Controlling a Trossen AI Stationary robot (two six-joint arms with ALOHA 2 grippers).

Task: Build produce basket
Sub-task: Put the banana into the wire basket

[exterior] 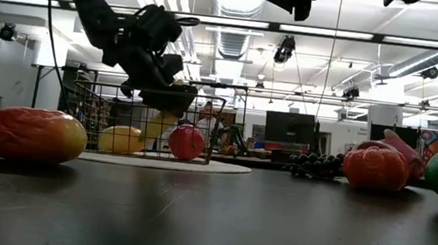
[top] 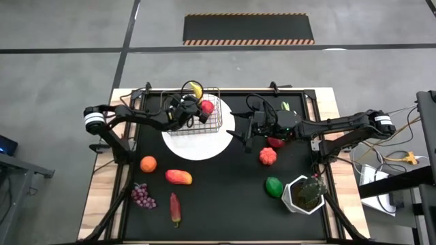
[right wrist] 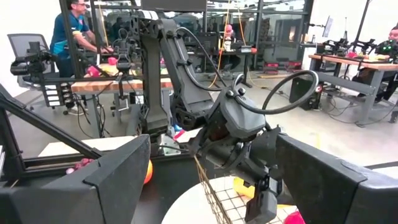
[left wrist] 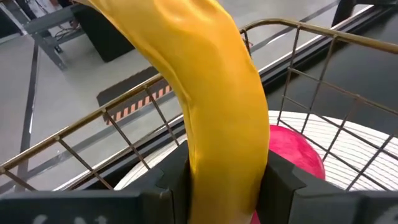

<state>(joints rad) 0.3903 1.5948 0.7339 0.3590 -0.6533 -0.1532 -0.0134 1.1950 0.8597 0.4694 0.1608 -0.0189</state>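
Grey concrete floor (top: 61, 27) with a black hazard-striped mat (top: 248, 28), white ceiling strip lights (exterior: 310, 29), cluttered wooden workbenches (right wrist: 348, 62), a seated person (right wrist: 78, 28).

No text, label or number seems readable anywhere in these views.

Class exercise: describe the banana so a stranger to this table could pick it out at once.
Find the round white plate mid-table; a dark wire-grid basket stands on it. The left gripper holds a long curved yellow banana at the basket's back edge, the only long yellow piece, unlike the round red apple beside it.
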